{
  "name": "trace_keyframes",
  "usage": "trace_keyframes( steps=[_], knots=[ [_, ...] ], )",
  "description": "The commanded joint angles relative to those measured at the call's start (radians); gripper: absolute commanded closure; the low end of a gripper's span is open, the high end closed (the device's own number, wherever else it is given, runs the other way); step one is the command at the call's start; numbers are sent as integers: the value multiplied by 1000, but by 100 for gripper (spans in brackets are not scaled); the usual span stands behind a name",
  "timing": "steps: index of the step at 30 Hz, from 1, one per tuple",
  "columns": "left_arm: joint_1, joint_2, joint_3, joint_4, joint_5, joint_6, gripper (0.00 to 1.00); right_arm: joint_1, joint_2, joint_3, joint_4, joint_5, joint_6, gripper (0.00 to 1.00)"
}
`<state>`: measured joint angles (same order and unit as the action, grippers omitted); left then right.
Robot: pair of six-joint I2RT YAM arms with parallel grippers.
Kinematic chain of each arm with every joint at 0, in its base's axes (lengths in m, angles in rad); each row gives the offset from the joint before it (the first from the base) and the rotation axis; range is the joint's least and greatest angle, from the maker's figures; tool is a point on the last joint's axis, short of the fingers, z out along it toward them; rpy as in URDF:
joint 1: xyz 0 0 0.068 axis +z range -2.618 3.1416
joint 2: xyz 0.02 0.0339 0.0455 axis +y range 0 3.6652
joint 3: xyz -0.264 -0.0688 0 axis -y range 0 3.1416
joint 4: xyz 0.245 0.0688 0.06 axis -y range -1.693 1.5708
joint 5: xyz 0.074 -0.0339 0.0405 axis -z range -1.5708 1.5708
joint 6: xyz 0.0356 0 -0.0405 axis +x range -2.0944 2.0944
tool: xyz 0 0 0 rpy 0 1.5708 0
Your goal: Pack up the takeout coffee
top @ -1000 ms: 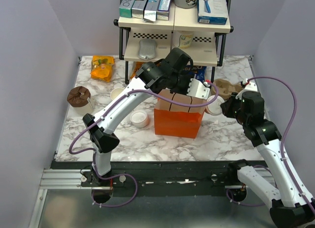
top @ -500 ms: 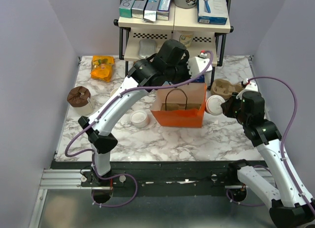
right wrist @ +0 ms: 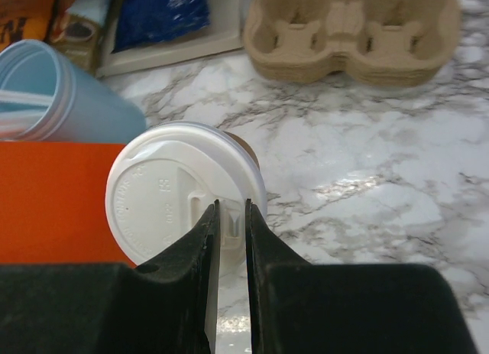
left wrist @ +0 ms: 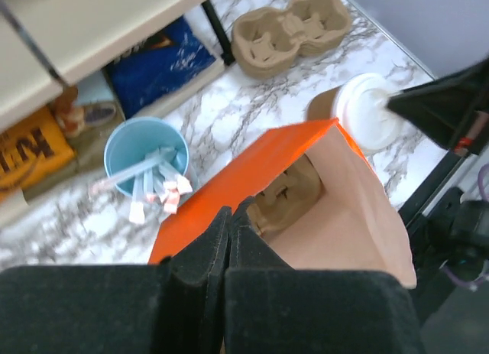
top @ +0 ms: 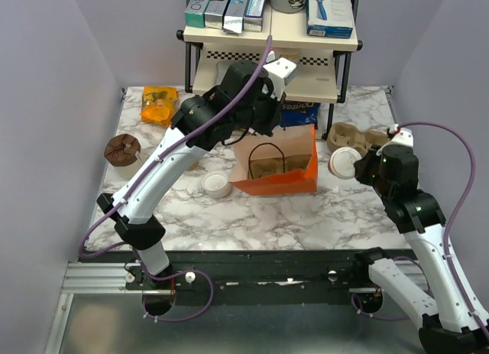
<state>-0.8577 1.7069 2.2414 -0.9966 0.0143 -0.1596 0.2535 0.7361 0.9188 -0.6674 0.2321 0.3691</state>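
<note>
Seen from above, two robot arms work over a marble table [top: 306, 216]. An orange paper bag [top: 286, 174] sits mid-table w/ its mouth open; a brown cup carrier [left wrist: 286, 197] lies inside.

L gripper [left wrist: 229, 220] reaches in from the bag's far-left side; its jaws are pressed together, pinching the bag's rim at a corner.

The takeout coffee [top: 342, 161], a tan cup w/ a white lid, is just right of the bag, close by its side wall; it is tipped so the lid faces the R gripper [right wrist: 231, 210]. That gripper's jaws are nearly closed, w/ a narrow gap, and seem to nip a raised part of the lid; the cup's tan body shows behind the lid.

A blue cup [left wrist: 145, 151] holding white packets stands behind the bag; a second carrier [top: 355, 134] lies at back right, near a shelf rack [top: 267, 33].
</note>
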Motion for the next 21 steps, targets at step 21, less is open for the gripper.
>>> trace_keyframes(
  steps=[21],
  knots=[
    [46, -165, -195, -59, -80, -743, 100, -3, -86, 181, -129, 162, 16, 99]
  ],
)
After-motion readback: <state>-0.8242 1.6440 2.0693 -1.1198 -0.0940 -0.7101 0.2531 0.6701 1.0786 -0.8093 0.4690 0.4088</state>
